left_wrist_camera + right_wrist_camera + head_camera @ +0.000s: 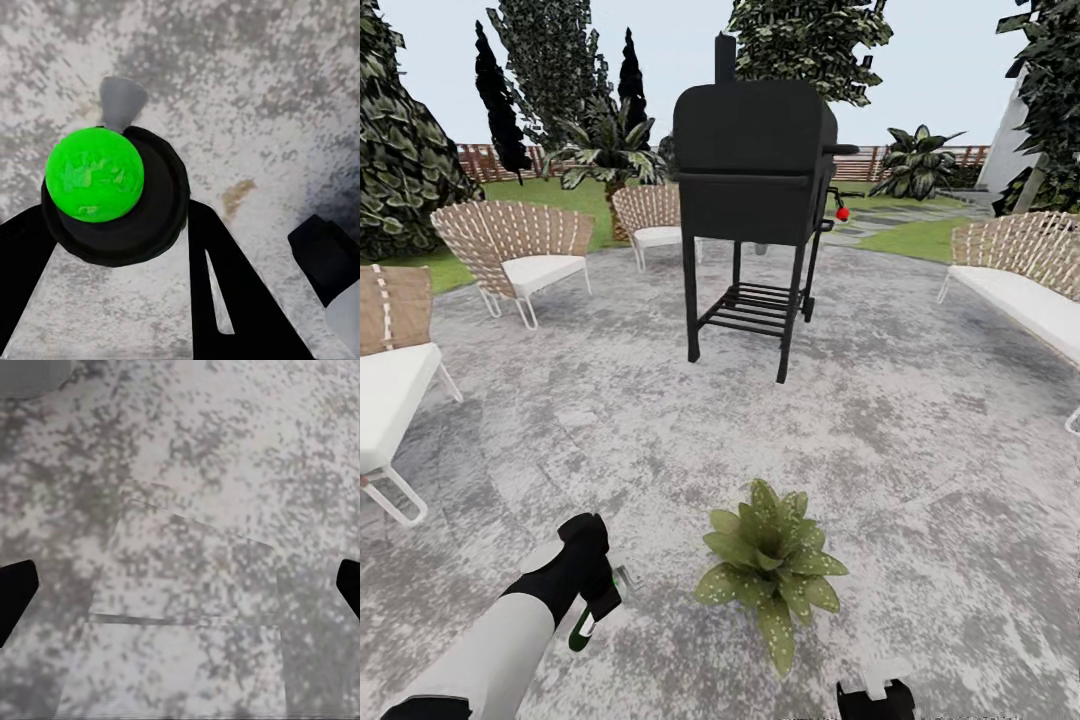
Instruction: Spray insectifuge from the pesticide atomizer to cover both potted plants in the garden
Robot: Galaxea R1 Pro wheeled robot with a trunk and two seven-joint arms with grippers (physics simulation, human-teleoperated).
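1. Head view: the left gripper (pixel 598 590) is gripping the pesticide atomizer (pixel 588 622), holding it low over the stone patio (pixel 920 450) just beside a potted plant (pixel 770 565) with speckled leaves.
2. Left wrist view is looking down the bottle from one end: a bright green round face (pixel 94 174) inside a black ring, a small grey nozzle (pixel 121 101) jutting beyond it, and the dark fingers (pixel 232 300) closing on either side.
3. Right wrist view is showing the right gripper (pixel 180 592) with its fingertips (pixel 13 589) standing wide apart over bare paving, holding nothing.
4. Progress, judging from these pictures: the pick-up is looking done, with the atomizer in hand and the robot standing at one plant. No mist or wet sheen is showing on the leaves, so spraying here appears yet to begin.
5. A second potted plant remains to be found and covered; it cannot be made out among the wicker chairs (pixel 520 250) and black grill (pixel 755 190) beyond.
6. No brand name, label text or other writing is readable on the bottle or anywhere else.
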